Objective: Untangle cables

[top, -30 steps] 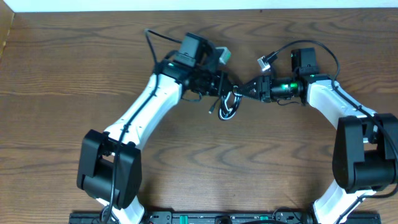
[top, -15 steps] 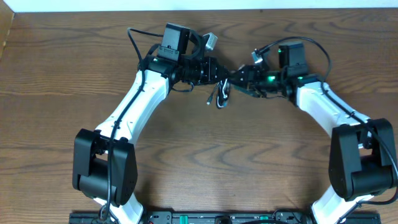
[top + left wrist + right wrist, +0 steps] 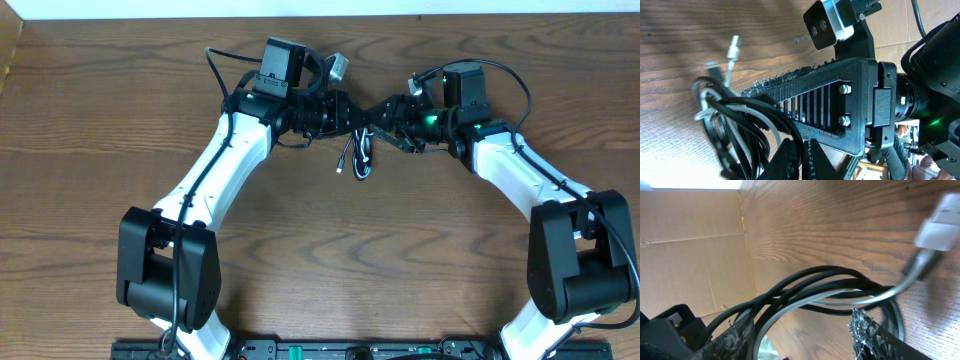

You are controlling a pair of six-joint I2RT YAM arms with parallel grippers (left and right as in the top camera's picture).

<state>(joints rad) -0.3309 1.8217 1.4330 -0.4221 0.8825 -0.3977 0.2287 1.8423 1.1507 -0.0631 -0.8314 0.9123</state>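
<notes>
Overhead, we see the two arms reaching in from either side and meeting at the far middle of the wooden table (image 3: 100, 150), the left gripper (image 3: 352, 112) and the right gripper (image 3: 388, 112) tip to tip. The cables (image 3: 360, 155) sit just below that meeting point as one small bundle of black and white loops, well away from the table's edges. From the left wrist we see the bundle close up, black strands wound over white ones, with one white plug (image 3: 732, 48) sticking out above it over the wood. Our left fingers (image 3: 787, 160) are clenched almost together at the bottom of that view, and a black strand runs into their tips, so we read them as pinching the bundle. From the right wrist, several black strands and a grey-white one arc across the gap between our right fingers (image 3: 872, 335), which stand clearly apart, released, and another pale plug (image 3: 940, 222) shows blurred at the upper right.
</notes>
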